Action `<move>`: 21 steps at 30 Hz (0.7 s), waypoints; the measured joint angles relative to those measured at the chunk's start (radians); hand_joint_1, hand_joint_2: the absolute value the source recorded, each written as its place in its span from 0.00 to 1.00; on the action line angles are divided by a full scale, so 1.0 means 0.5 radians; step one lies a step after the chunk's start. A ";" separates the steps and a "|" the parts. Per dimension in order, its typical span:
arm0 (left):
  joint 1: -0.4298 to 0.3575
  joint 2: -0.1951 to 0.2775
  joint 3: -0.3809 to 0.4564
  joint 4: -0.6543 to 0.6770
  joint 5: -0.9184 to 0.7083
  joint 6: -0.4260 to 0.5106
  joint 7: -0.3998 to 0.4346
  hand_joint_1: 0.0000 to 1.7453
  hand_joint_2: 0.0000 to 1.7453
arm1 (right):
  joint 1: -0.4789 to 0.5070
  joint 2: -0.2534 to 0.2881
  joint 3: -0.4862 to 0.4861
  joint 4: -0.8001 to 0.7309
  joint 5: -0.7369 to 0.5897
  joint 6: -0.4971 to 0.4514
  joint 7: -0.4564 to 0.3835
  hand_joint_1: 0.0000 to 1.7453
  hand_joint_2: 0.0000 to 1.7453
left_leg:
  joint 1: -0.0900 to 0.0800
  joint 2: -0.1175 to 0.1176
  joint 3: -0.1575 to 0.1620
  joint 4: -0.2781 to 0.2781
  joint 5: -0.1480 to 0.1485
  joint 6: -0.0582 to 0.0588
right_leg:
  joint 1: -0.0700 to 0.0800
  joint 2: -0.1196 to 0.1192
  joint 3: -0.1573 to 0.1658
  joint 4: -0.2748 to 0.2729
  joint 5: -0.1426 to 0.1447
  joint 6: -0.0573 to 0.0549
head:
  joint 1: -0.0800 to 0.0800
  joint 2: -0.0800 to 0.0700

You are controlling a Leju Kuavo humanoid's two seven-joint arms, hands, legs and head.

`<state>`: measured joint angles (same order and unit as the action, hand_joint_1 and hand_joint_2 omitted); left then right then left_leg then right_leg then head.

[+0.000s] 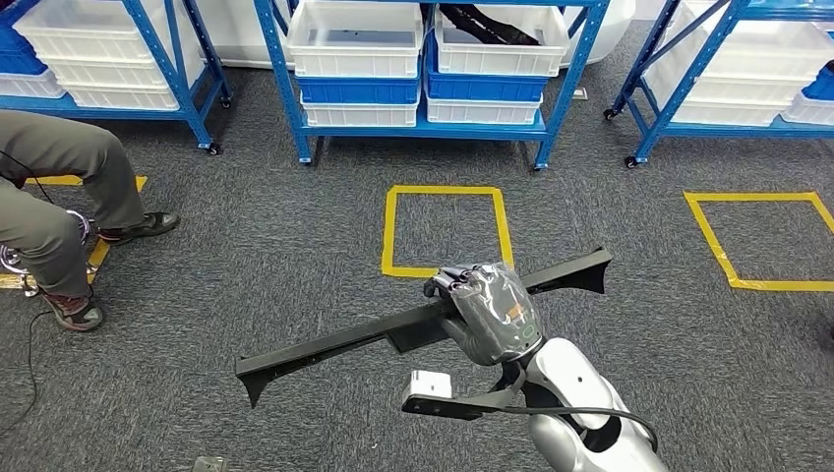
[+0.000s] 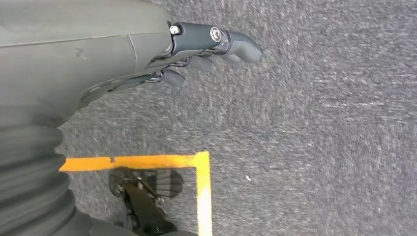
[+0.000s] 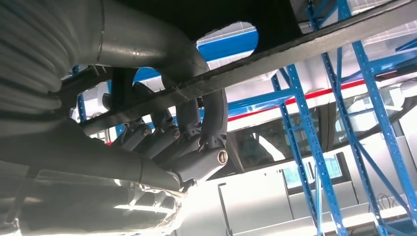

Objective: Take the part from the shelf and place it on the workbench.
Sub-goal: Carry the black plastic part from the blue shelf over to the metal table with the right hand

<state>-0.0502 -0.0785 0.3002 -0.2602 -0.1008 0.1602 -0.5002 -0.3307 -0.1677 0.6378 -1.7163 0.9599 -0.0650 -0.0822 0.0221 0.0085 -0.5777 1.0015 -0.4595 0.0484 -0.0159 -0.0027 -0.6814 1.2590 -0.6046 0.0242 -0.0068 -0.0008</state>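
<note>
Right hand (image 1: 489, 313) clenched around the middle of the long black plastic trim part (image 1: 334, 346), fingers (image 3: 194, 128) wrapped over its narrow edge. The part is carried level above the grey carpet floor (image 1: 256, 256), both tapered ends sticking well out to either side of the hand.

Left hand (image 2: 196, 54) hangs free over the carpet, fingers loosely apart, holding nothing.

Ahead: blue steel shelf rack (image 1: 561, 88) with white plastic bins (image 1: 356, 37), yellow tape square (image 1: 447, 231) on the floor before it. A seated person's legs (image 1: 59, 197) off to the left, near but apart from the part's left end.

Risks, as judged: single-hand hold at mid-length, so the part could pivot or slip in the grip when the robot turns. The long overhang could clip a rack upright or the seated person during a swing. No table in sight yet, so a carry and turn seem pending.
</note>
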 joint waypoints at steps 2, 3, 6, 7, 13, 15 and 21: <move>0.000 0.000 0.002 0.000 -0.006 0.000 0.001 0.00 1.00 | 0.005 -0.002 -0.001 0.000 0.011 -0.001 -0.006 0.97 1.00 | 0.001 0.004 -0.049 0.001 0.039 -0.010 | -0.015 0.000 0.030 0.072 0.025 0.046 | 0.001 0.000; 0.000 -0.001 0.003 0.000 -0.008 -0.001 0.002 0.00 1.00 | 0.006 -0.002 -0.001 0.000 0.014 -0.001 -0.008 0.97 1.00 | 0.004 0.006 -0.071 0.002 0.058 -0.019 | -0.023 0.000 0.094 0.004 0.076 0.074 | 0.001 0.000; -0.001 -0.001 0.005 -0.001 -0.013 -0.002 0.002 0.00 1.00 | 0.004 -0.002 -0.002 -0.002 0.025 -0.002 -0.012 0.97 1.00 | 0.005 0.006 -0.117 0.006 0.106 -0.053 | -0.035 0.003 0.365 -0.372 0.147 0.107 | 0.004 0.000; -0.001 -0.001 0.006 -0.001 -0.015 -0.003 0.002 0.00 1.00 | 0.002 -0.002 -0.004 -0.004 0.031 -0.004 -0.012 0.97 1.00 | 0.001 0.005 -0.125 0.008 0.120 -0.065 | -0.027 0.007 0.425 -0.470 0.130 0.096 | 0.006 0.000; 0.005 0.003 0.018 -0.001 -0.036 0.000 -0.001 0.00 1.00 | 0.006 0.001 -0.009 -0.010 0.049 -0.015 -0.024 0.97 1.00 | 0.013 -0.001 -0.194 0.108 0.025 -0.108 | -0.030 0.007 0.396 -0.554 0.155 -0.024 | -0.012 0.000; 0.006 0.002 0.019 -0.002 -0.044 0.003 -0.002 0.00 1.00 | 0.008 0.004 -0.010 -0.010 0.010 -0.016 -0.034 0.97 1.00 | 0.015 -0.008 -0.265 0.344 -0.171 -0.114 | -0.016 0.002 0.362 -0.552 0.192 -0.068 | -0.016 0.000; 0.006 0.003 0.022 -0.001 -0.055 0.014 -0.002 0.00 1.00 | 0.024 0.006 -0.019 -0.010 -0.061 -0.016 -0.039 0.97 1.00 | 0.016 -0.085 -0.028 0.260 -0.103 -0.088 | 0.012 0.058 0.264 -0.525 0.261 -0.056 | -0.018 0.000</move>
<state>-0.0473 -0.0771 0.3113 -0.2608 -0.1284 0.1670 -0.5013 -0.3185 -0.1645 0.6282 -1.7215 0.9295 -0.0731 -0.1017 0.0301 -0.0341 -0.5915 1.1315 -0.5110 0.0044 -0.0099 0.0264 -0.5494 0.9964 -0.4743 -0.0039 -0.0159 -0.0008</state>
